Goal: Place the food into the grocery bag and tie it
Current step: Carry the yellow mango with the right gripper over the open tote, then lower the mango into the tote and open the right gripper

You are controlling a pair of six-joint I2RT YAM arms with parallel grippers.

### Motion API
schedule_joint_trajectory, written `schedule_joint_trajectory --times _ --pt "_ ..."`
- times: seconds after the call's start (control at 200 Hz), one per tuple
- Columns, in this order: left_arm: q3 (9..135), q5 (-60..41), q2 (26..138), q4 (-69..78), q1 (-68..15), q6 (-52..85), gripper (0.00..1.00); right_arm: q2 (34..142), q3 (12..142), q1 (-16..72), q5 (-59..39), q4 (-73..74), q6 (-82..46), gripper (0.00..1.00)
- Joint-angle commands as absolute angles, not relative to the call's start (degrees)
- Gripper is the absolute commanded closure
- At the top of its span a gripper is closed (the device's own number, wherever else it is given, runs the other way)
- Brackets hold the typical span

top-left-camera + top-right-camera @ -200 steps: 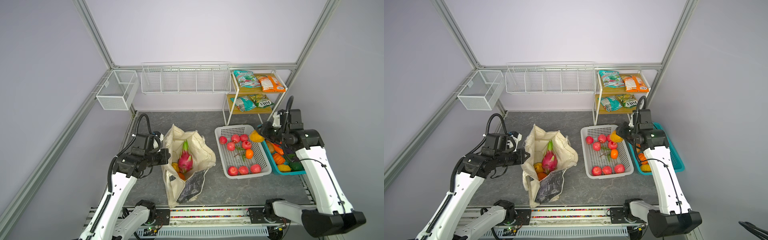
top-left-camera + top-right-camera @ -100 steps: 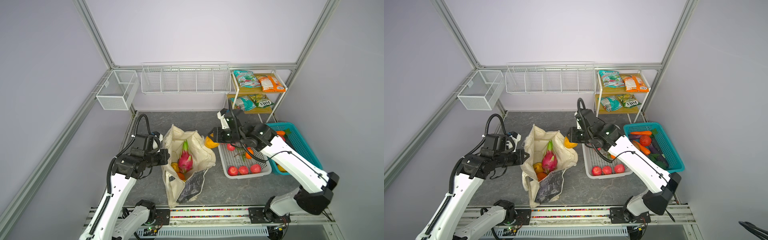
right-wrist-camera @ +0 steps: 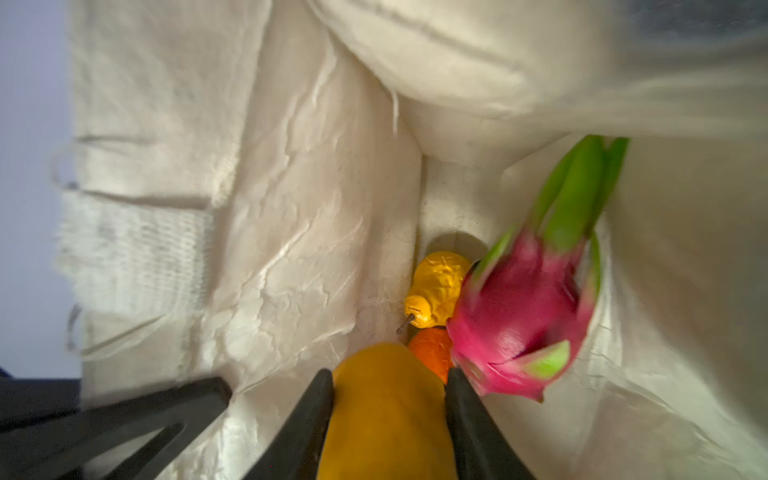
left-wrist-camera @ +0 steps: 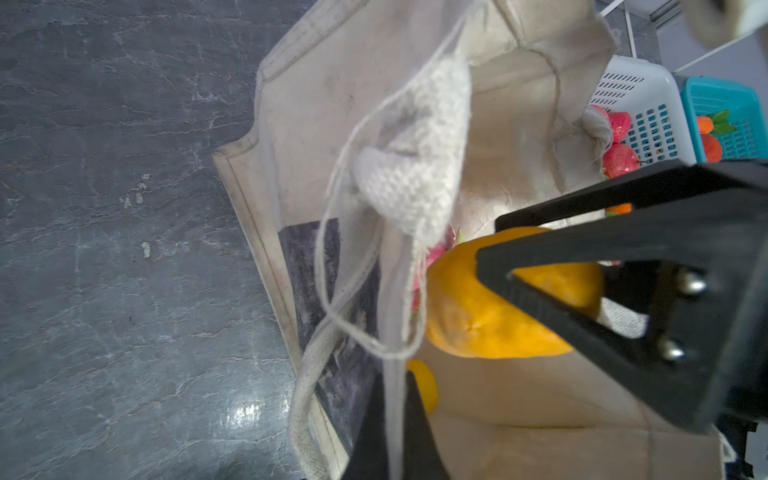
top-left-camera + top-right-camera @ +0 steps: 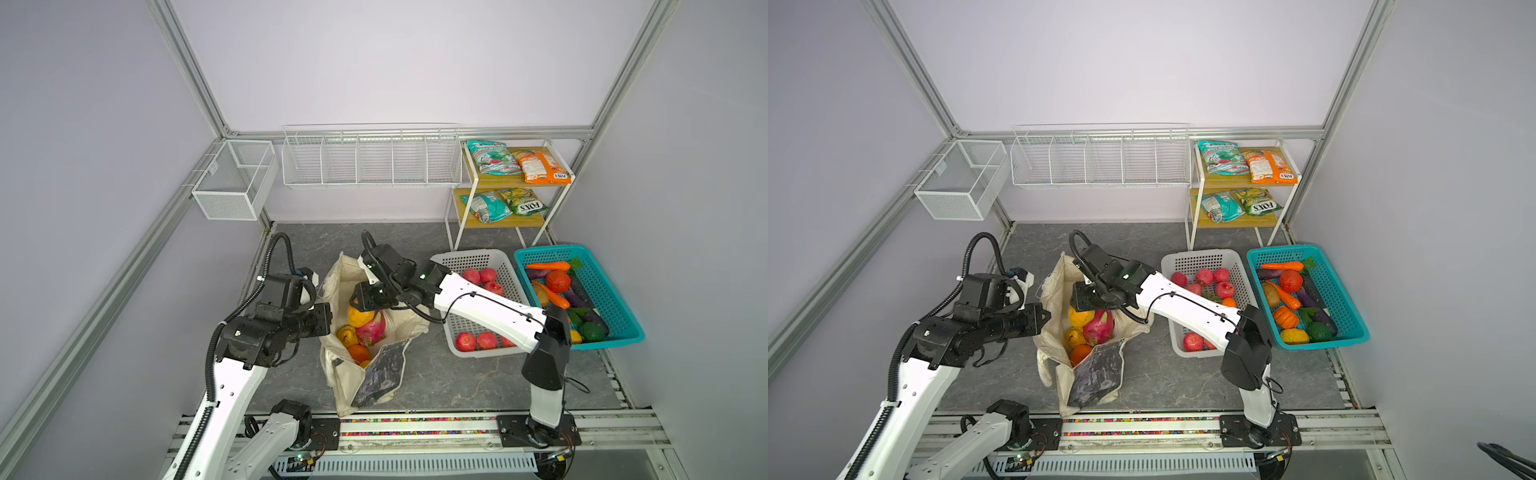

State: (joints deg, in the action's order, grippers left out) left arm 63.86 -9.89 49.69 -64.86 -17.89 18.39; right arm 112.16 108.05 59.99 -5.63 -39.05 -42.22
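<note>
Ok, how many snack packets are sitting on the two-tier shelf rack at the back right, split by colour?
Teal snack packets: 2
Orange snack packet: 1
Yellow-green snack packet: 1
Total: 4

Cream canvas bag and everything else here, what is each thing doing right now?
Cream canvas tote bag: standing, mouth open.
Left gripper: shut on the bag's fabric.
Right gripper: shut on a smooth yellow-orange fruit, at the bag's mouth.
Pink dragon fruit: inside the bag.
Bumpy yellow fruit: inside the bag.
Round orange: inside the bag.
White perforated plastic basket: holding red fruits.
Teal plastic basket: holding vegetables.
</note>
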Motion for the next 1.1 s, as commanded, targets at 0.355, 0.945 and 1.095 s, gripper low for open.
schedule_joint_trajectory --times 0.355,0.945,1.095 --pt "66.09 -6.57 47.95 -68.99 -16.02 17.58 1.0 121.89 109.1 63.1 -8.35 -33.44 -47.05 0.63" --pt "66.47 -6.55 47.14 -69.7 -15.21 17.31 1.0 126.95 109.74 63.72 -7.47 -35.18 -42.38 0.33" --pt "66.24 -6.68 46.86 -69.61 -15.12 17.31 1.0 125.88 109.62 63.72 -7.17 -35.33 -40.95 0.22"
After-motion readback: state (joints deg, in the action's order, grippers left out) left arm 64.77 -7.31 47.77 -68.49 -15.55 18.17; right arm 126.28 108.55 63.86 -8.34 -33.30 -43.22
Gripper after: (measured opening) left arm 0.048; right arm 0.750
